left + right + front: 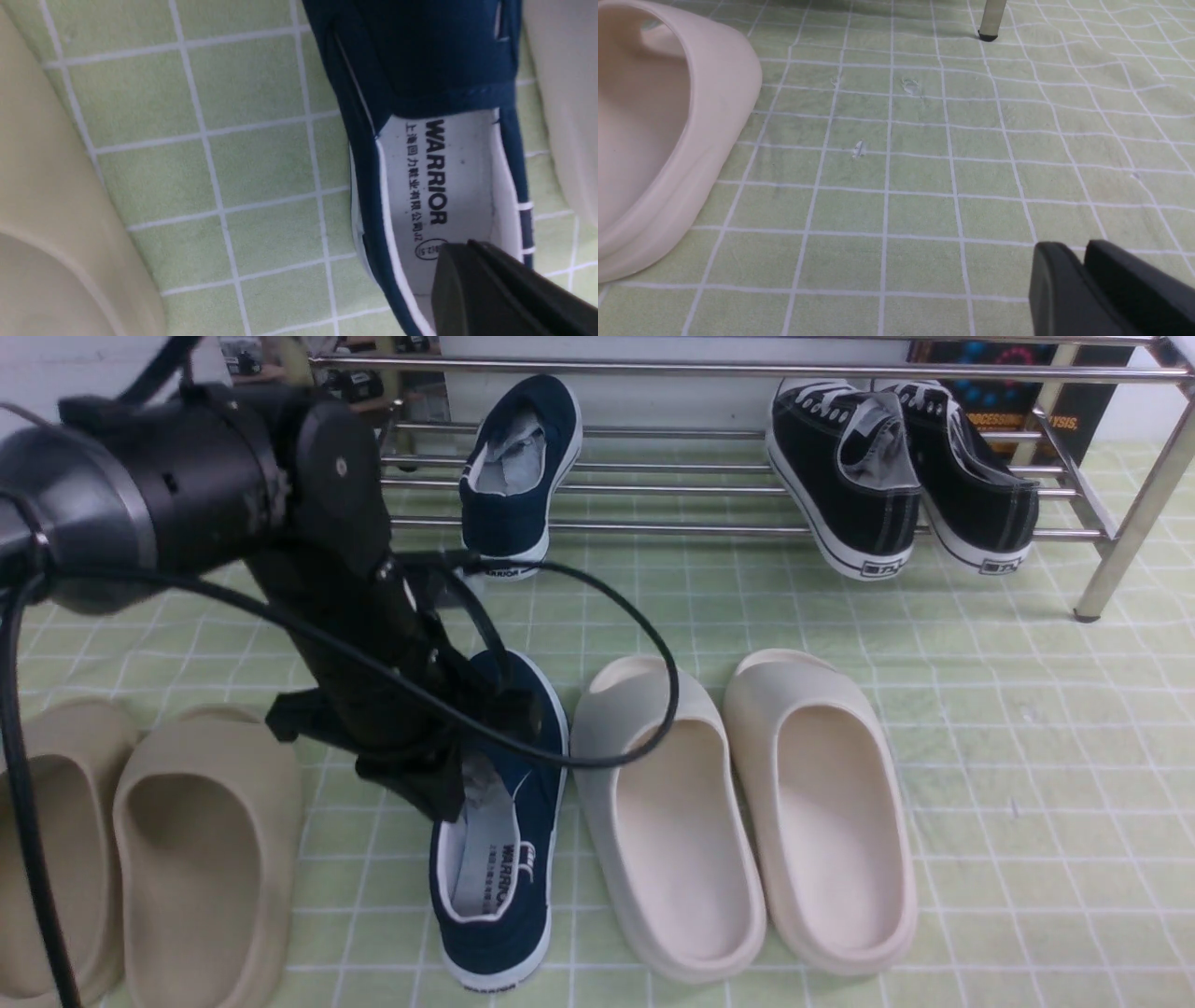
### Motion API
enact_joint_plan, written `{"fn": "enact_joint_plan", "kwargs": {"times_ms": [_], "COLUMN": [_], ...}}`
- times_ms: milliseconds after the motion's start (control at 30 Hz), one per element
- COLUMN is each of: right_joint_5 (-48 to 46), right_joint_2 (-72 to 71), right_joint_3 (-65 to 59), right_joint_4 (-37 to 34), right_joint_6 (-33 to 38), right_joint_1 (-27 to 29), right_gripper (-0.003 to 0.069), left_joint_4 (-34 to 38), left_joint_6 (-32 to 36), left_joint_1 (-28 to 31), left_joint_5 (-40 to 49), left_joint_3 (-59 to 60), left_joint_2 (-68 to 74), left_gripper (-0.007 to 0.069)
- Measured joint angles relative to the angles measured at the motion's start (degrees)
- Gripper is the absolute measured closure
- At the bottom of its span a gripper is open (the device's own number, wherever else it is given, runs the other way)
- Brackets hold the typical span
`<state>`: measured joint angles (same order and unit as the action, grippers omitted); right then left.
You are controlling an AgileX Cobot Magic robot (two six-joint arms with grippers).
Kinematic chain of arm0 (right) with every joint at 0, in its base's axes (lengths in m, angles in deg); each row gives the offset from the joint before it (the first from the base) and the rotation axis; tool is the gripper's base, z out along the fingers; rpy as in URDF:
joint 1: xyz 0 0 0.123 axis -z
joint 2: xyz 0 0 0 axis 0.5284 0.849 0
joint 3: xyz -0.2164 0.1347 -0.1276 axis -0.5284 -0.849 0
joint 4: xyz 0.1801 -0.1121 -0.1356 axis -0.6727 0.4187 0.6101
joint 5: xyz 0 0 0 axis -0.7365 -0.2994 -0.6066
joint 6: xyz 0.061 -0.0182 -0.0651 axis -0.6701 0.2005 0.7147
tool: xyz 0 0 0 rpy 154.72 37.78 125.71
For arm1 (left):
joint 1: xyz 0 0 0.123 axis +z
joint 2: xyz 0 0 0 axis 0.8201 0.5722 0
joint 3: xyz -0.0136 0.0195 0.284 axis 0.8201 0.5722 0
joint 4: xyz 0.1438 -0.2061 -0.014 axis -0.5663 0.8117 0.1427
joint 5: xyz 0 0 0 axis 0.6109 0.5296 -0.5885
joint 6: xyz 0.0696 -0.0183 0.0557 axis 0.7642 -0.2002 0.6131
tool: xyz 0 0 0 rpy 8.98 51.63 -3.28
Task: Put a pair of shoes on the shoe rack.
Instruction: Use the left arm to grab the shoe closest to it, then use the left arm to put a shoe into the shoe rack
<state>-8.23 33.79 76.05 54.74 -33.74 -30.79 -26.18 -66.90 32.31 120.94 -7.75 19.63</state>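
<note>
One navy slip-on (518,476) leans on the lower bars of the chrome shoe rack (700,527), heel toward me. The other navy slip-on (499,868) lies on the green checked mat between the slides. It also shows in the left wrist view (420,60), with "WARRIOR" on its insole. My left gripper (446,807) hangs over this shoe's opening. In the left wrist view the left gripper (460,245) has its fingers pressed together above the insole, holding nothing I can see. My right gripper (1083,245) is part open and empty above bare mat; it is out of the front view.
Black lace-up sneakers (896,476) sit on the rack's right side. Cream slides (738,812) lie right of the floor shoe and beige slides (140,859) lie left of it. A rack leg (990,18) stands beyond my right gripper. A black cable (616,616) loops over the floor shoe.
</note>
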Motion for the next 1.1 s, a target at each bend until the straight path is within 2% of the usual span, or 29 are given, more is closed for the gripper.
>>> {"fn": "enact_joint_plan", "kwargs": {"times_ms": [67, 100, 133, 167, 233, 267, 333, 433, 533, 567, 633, 667, 733, 900, 933, 1100], "right_joint_5": [0.0, 0.0, 0.0, 0.0, 0.0, 0.0, 0.0, 0.0, 0.0, 0.0, 0.0, 0.0, 0.0, 0.0, 0.0, 0.0], "right_joint_2": [0.0, 0.0, 0.0, 0.0, 0.0, 0.0, 0.0, 0.0, 0.0, 0.0, 0.0, 0.0, 0.0, 0.0, 0.0, 0.0], "right_joint_3": [0.0, 0.0, 0.0, 0.0, 0.0, 0.0, 0.0, 0.0, 0.0, 0.0, 0.0, 0.0, 0.0, 0.0, 0.0, 0.0], "right_joint_4": [0.0, 0.0, 0.0, 0.0, 0.0, 0.0, 0.0, 0.0, 0.0, 0.0, 0.0, 0.0, 0.0, 0.0, 0.0, 0.0], "right_joint_6": [0.0, 0.0, 0.0, 0.0, 0.0, 0.0, 0.0, 0.1, 0.1, 0.1, 0.1, 0.1, 0.1, 0.1, 0.1, 0.1], "right_joint_1": [0.0, 0.0, 0.0, 0.0, 0.0, 0.0, 0.0, 0.0, 0.0, 0.0, 0.0, 0.0, 0.0, 0.0, 0.0, 0.0], "right_gripper": [0.0535, 0.0534, 0.0532, 0.0532, 0.0529, 0.0529, 0.0529, 0.0527, 0.0526, 0.0524, 0.0520, 0.0517, 0.0517, 0.0514, 0.0514, 0.0510], "left_joint_4": [-0.3, -0.5, -1.0, -1.0, -2.5, -2.7, -3.7, -4.0, -4.0, -3.6, -3.4, -3.4, -3.6, -4.1, -2.9, -0.3], "left_joint_6": [-0.1, -0.1, -0.2, -0.3, -1.8, -2.2, -4.1, -4.6, -4.6, -4.7, -4.8, -4.8, -4.6, -2.5, -1.2, 0.0], "left_joint_1": [-0.4, -0.4, -0.4, -0.4, -0.4, -0.4, -0.4, -0.4, -0.4, -0.4, -0.4, -0.4, -0.4, -0.4, -0.4, -0.4], "left_joint_5": [-1.4, -1.9, -3.2, -3.3, -5.5, -5.6, -8.2, -10.9, -12.7, -13.5, -14.2, -14.1, -13.3, -4.6, -1.4, 1.3], "left_joint_3": [2.0, 2.8, 4.2, 4.4, 6.6, 6.7, 8.7, 10.3, 10.9, 10.9, 10.9, 10.6, 9.7, 1.4, -4.4, -17.5], "left_joint_2": [0.0, 0.0, 0.0, 0.0, 0.0, -0.1, -0.3, -0.2, 1.0, 1.7, 2.0, 1.9, 1.8, -1.6, -2.3, 1.3], "left_gripper": [0.0636, 0.0623, 0.0578, 0.0578, 0.0442, 0.0432, 0.0322, 0.0290, 0.0355, 0.0457, 0.0592, 0.0632, 0.0635, 0.0633, 0.0633, 0.0633]}}
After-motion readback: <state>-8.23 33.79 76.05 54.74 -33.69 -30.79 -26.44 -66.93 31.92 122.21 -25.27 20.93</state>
